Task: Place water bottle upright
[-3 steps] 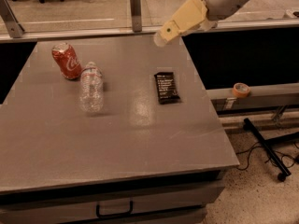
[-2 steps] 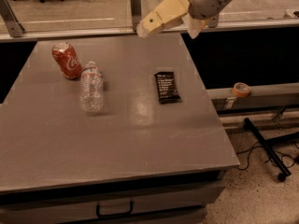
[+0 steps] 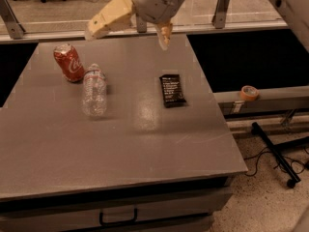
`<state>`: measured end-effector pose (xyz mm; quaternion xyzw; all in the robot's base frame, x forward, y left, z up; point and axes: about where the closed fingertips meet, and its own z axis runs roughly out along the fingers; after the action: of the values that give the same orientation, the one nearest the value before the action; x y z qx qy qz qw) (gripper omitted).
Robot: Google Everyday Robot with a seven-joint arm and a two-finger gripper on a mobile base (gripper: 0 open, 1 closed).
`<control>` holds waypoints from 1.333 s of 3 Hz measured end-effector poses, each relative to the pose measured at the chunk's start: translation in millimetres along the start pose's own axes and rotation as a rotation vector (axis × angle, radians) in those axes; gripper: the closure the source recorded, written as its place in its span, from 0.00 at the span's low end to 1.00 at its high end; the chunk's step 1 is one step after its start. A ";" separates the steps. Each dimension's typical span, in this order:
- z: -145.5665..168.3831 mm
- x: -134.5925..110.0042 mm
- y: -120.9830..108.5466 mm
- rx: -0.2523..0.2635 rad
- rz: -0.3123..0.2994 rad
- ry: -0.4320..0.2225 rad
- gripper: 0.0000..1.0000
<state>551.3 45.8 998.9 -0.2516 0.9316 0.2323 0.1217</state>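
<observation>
The water bottle is clear ribbed plastic and lies on its side on the grey table, left of centre, with its long axis running away from me. My gripper hangs above the table's far edge, beyond and to the right of the bottle and well apart from it. It is open and empty. One beige finger points left and the other points down.
A red Coca-Cola can lies just behind and left of the bottle, close to it. A black snack packet lies flat right of centre. A tape roll sits on a ledge to the right. A glass rail runs along the back.
My gripper has swung left along the table's far edge, from above the right side to above the middle. The bottle, can and packet have not moved.
</observation>
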 end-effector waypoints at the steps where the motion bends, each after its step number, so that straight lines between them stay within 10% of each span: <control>1: 30.8 -9.7 31.7 0.024 0.067 0.001 0.00; 4: 118.8 -54.5 49.5 0.129 -0.013 -0.048 0.00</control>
<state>584.3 164.9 933.6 -0.2435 0.9399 0.1769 0.1615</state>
